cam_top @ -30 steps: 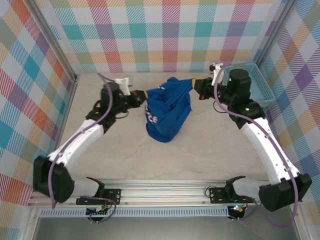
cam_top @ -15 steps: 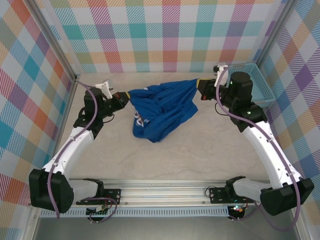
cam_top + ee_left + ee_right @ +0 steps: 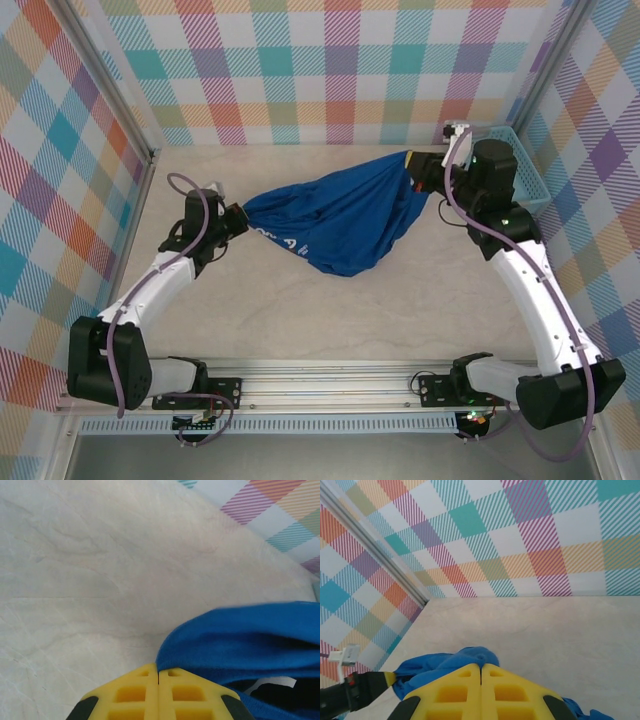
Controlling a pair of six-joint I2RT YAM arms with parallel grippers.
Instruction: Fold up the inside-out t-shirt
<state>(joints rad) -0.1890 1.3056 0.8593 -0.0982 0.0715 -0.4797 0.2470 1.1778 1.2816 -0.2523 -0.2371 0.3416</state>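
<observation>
Top external view: t-shirt point(image 3: 335, 222) stretched between your two grippers.
Your left gripper point(image 3: 239, 212) and right gripper point(image 3: 414, 162), each clamped on a shirt edge, have drawn apart; the bunched cloth now hangs spread above the surface point(image 3: 300, 320), likely ready for laying flat.

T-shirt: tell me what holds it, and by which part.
Both arms hold the t-shirt: the left gripper is shut on its left end, the right gripper on its right end, with the cloth stretched between them.
</observation>
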